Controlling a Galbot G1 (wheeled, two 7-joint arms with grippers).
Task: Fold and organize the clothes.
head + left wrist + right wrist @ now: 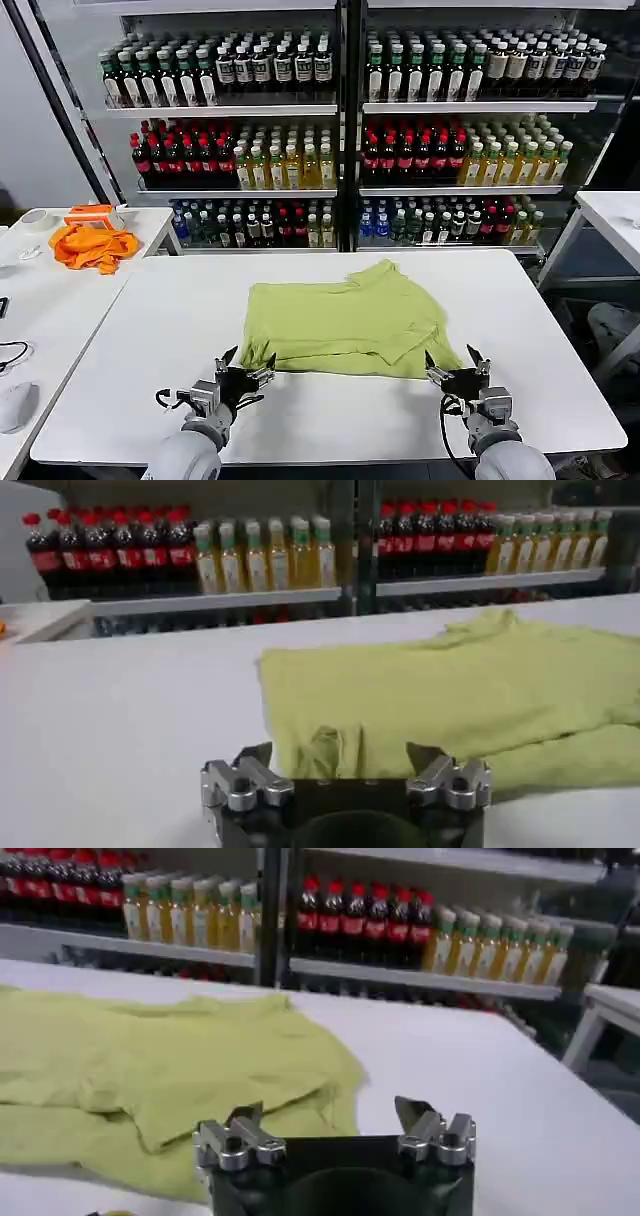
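The lime T-shirt [352, 322] lies partly folded in the middle of the white table [150, 350], with layers overlapping on its right side. My left gripper [245, 365] stands open just in front of the shirt's near left corner. My right gripper [458, 364] stands open by the near right corner. In the left wrist view the T-shirt [440, 690] spreads just beyond the open left gripper [340, 760], its near hem between the fingertips. In the right wrist view the T-shirt [150, 1073] lies ahead and to one side of the open right gripper [330, 1113]. Neither holds anything.
A bright orange cloth [93, 246] lies on a side table at the far left, with a white roll of tape near it. Shelves of bottles [330, 130] stand behind the table. Another white table [612, 215] stands at the right. Bare tabletop flanks the shirt.
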